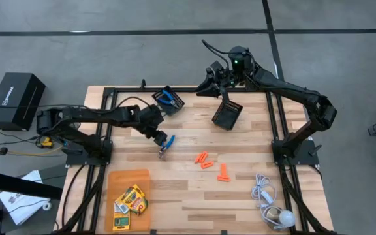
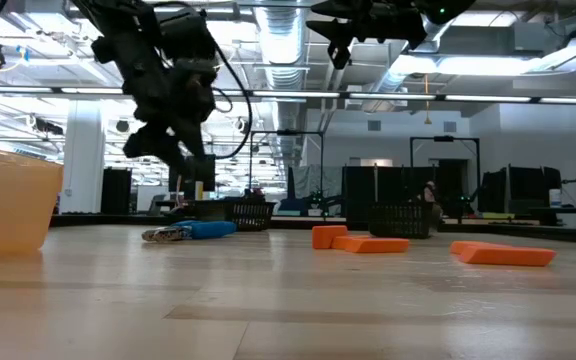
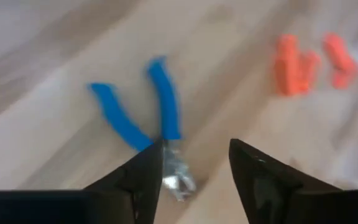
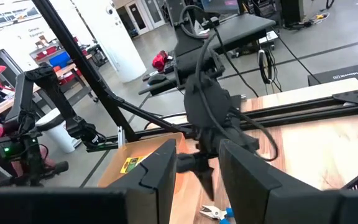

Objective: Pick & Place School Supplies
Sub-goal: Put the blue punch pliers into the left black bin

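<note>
The left gripper (image 1: pixel 162 145) is hovering just above the blue-handled tool (image 1: pixel 167 141), which is lying flat on the wooden table (image 1: pixel 240 196) near its middle. In the left wrist view the 2 dark fingers (image 3: pixel 143 177) are standing apart with a moderate gap, holding nothing, and the tool's metal tip (image 3: pixel 176 177) is showing just beside one finger while its 2 blue handles (image 3: pixel 164 99) are spreading away from the gripper (image 3: pixel 194 163). In the low view the tool (image 2: pixel 188 231) is resting on the tabletop and the left gripper (image 2: pixel 173 150) is hanging clear above it, not touching.

The orange pieces (image 1: pixel 212 164) are lying near the tool on the side toward the right arm, 3 together and 2 more beyond them, with bare wood between them and the tool. The crayon boxes (image 1: pixel 129 201) are sitting in an orange tray (image 1: pixel 136 176) at the near left edge, well apart from the gripper. A second blue-handled tool (image 1: pixel 169 100) is lying in a black mesh bin (image 1: pixel 176 104) at the far edge, behind the left gripper.

The right gripper (image 1: pixel 209 85) is waiting high over the far edge beside another black bin (image 1: pixel 227 114); its fingers (image 4: pixel 247 180) are standing apart and empty. A white cord with bulb (image 1: pixel 273 205) is occupying the near right corner
</note>
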### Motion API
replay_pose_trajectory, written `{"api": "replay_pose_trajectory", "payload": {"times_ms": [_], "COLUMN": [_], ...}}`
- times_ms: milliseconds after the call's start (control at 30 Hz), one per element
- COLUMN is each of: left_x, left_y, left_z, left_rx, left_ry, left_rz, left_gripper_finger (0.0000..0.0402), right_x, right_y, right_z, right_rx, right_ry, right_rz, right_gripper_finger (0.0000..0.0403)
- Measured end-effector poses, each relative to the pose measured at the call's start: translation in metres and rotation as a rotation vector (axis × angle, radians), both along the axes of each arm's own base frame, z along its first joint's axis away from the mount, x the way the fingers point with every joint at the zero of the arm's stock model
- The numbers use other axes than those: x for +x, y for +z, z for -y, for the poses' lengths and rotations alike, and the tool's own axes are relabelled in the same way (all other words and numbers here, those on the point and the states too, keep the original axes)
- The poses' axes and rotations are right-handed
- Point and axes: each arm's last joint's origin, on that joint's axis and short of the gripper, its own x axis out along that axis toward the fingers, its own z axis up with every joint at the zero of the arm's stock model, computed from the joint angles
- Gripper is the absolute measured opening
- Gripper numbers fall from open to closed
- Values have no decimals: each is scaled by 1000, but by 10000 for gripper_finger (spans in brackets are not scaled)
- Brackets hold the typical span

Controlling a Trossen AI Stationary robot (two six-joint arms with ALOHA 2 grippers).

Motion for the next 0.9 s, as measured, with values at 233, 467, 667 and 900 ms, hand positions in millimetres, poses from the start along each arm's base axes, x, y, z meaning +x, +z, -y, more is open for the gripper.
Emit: {"api": "replay_pose_trajectory", "payload": {"times_ms": [233,467,667,900], "left_x": [5,12,14,14], "left_y": [-16,-39,-47,-47], "left_z": [-5,-6,-8,-10], "left_rx": [8,-37,-34,-20], "left_ry": [155,202,220,236], "left_rz": [-83,-175,-205,-197], "left_gripper_finger": [182,178,177,177], "right_x": [1,1,1,1], "right_y": [0,0,0,-1], "right_z": [-2,-2,-3,-3], "right_rx": [-23,-28,-20,-37], "right_ry": [11,14,41,44], "right_rz": [7,9,10,14], "right_gripper_finger": [116,116,116,116]}}
